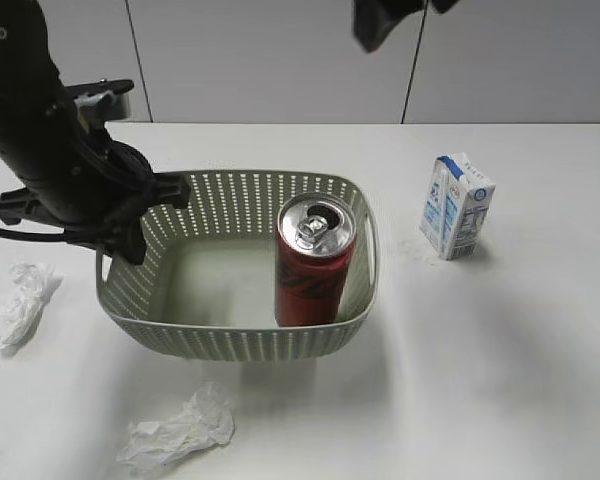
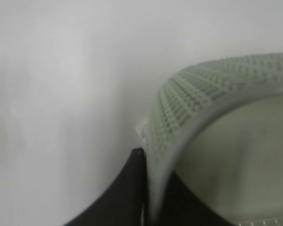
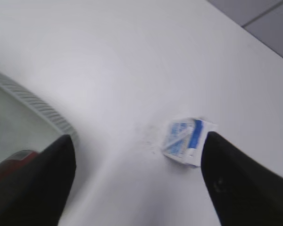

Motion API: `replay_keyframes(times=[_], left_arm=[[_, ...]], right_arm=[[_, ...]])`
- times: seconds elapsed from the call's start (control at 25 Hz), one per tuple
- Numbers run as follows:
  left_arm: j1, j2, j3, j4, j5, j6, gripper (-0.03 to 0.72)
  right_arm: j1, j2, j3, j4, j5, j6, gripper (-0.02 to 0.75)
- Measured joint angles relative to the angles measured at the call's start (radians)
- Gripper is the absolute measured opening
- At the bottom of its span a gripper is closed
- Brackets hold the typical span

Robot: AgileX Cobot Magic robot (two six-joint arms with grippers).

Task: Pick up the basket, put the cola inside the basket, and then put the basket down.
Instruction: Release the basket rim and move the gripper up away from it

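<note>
The pale sage-green basket (image 1: 230, 335) is in the middle of the table, held at its left wall. The red cola can (image 1: 315, 262) stands upright inside it at the right end, silver top up. My left gripper (image 1: 145, 215) is shut on the basket's left rim. The left wrist view shows the two black fingers (image 2: 153, 188) pinching the perforated wall (image 2: 198, 89). My right gripper (image 3: 137, 179) is open and empty, high above the table. Its view shows the basket's edge (image 3: 37, 106) and the can's red side (image 3: 9, 165) at lower left.
A white-and-blue small carton (image 1: 458, 205) stands right of the basket, and it shows in the right wrist view (image 3: 184, 139). Crumpled white paper lies at the left (image 1: 22, 300) and in front of the basket (image 1: 175, 428). Part of the right arm (image 1: 385, 20) hangs at the top.
</note>
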Motion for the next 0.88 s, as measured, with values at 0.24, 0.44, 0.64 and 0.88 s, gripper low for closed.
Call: replay_keyframes(times=[0.24,0.44,0.64,0.88], left_arm=[[0.000,0.062,-0.106,-0.017,0.051,0.003,-0.001],[0.000,0.195,-0.234,-0.034,0.081,0.003,-0.001],[0.000,0.314,-0.363,-0.048,0.092,0.003,-0.001],[0.000,0.411,-0.422,-0.042,0.075,0.003,-0.001]], right_arm=[[-0.225,-0.140,0.078,-0.002,0.000,0.000,0.610],[-0.353,-0.307,0.286,-0.011,-0.006,0.000,0.594],[-0.367,-0.532,0.568,-0.001,-0.084,-0.001,0.593],[-0.367,-0.840,0.844,0.026,-0.159,0.025,0.592]])
